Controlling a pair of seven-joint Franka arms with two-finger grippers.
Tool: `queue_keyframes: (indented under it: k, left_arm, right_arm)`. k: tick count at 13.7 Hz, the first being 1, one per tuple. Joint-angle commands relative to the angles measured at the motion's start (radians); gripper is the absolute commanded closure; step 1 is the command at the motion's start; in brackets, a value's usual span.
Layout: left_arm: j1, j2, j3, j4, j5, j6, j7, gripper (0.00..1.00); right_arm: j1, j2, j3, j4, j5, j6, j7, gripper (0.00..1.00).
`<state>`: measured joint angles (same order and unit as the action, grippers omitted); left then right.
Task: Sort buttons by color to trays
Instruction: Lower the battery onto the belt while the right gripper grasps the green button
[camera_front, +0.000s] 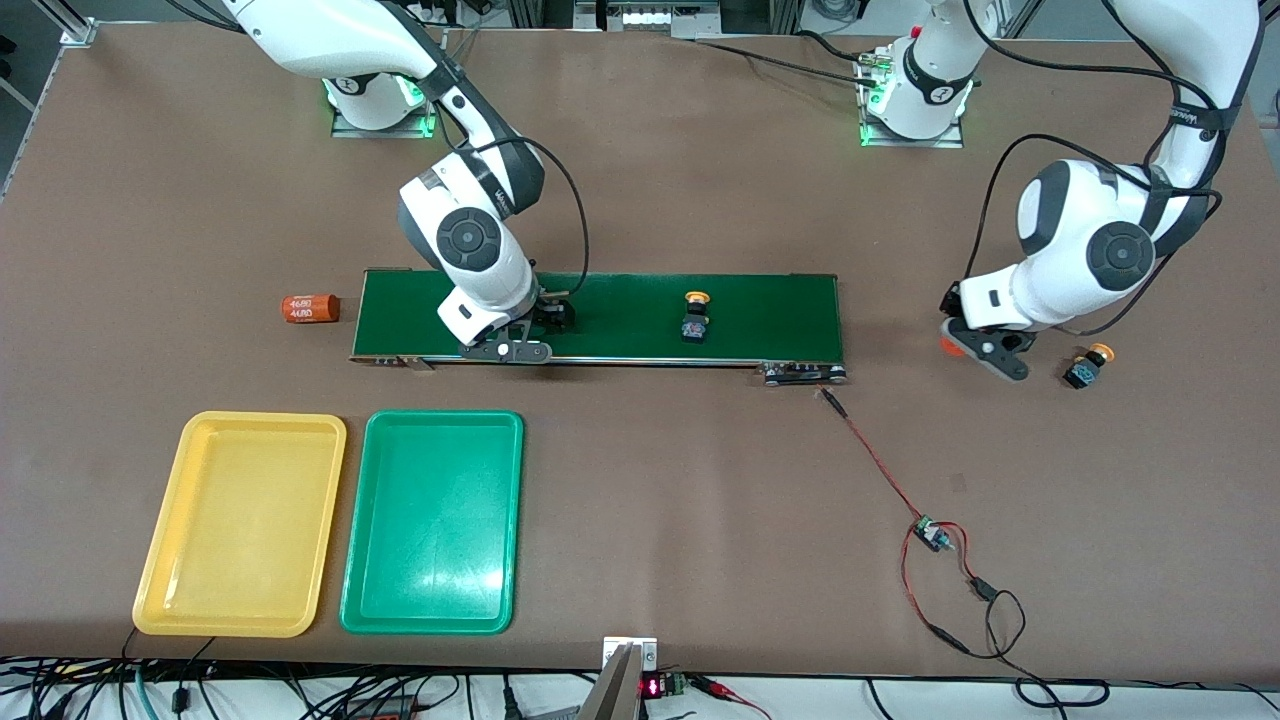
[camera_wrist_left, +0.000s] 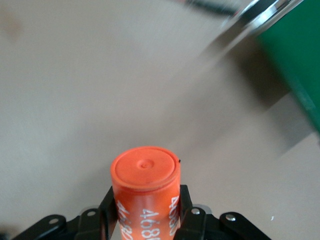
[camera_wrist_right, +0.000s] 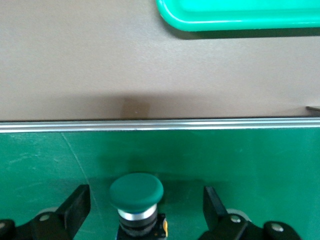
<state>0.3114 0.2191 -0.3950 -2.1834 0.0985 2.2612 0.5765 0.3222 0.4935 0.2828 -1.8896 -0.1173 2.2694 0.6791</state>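
Over the conveyor belt (camera_front: 600, 318), toward the right arm's end of it, the right gripper (camera_front: 520, 335) hangs low with its fingers (camera_wrist_right: 75, 206) spread wide on either side of a green button (camera_wrist_right: 136, 192), which lies on its side on the belt between them, not yet pinched. To do this step well, I judge the fingers should sink until they flank the blocky body behind the mushroom cap, then close squarely on that body, since a grip on the rounded cap alone could slip. The lift should clear the belt's metal edge rail (camera_wrist_right: 160, 124) before carrying toward the green tray (camera_front: 432, 522), which lies on the surface nearer the front camera than the belt, just beside the yellow tray (camera_front: 240, 525); both trays look bare. A yellow-orange button (camera_front: 694, 318) stands mid-belt, and a second yellow-orange button (camera_front: 1088, 366) lies on the surface off the left arm's end of the belt. Near that one, the left gripper (camera_front: 985, 350) is over the surface with its fingers (camera_wrist_left: 107, 210) pinching an orange cylinder with white print (camera_wrist_left: 146, 192), which is no button. Another orange cylinder (camera_front: 309, 308) lies off the belt's right-arm end. I see only one green button.
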Motion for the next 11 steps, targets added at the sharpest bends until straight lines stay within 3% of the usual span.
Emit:
queue_keyframes:
  k: [1,3,6,8,11]
  left_arm:
    - [-0.128,0.006,0.011,0.088,0.009,-0.045,0.124,1.00]
    - [-0.220,0.028,0.010,0.096,0.001,-0.038,0.152,1.00]
    - [-0.328,0.051,0.002,0.096,0.001,-0.002,0.163,1.00]
    - [-0.368,0.086,0.002,0.096,0.001,0.053,0.161,1.00]
    - [-0.411,0.117,0.004,0.096,0.007,0.101,0.163,1.00]
  right_arm:
    - [-0.023,-0.036,0.003,0.009,0.030,-0.097,-0.082,0.00]
    - [-0.031,-0.056,0.003,0.049,0.100,-0.204,-0.136,0.00]
    - [-0.045,-0.062,0.003,0.067,0.119,-0.252,-0.138,0.00]
    - [-0.060,-0.133,-0.001,0.006,0.182,-0.251,-0.189,0.00]
    - [-0.144,-0.292,-0.005,-0.121,0.183,-0.251,-0.265,0.00]
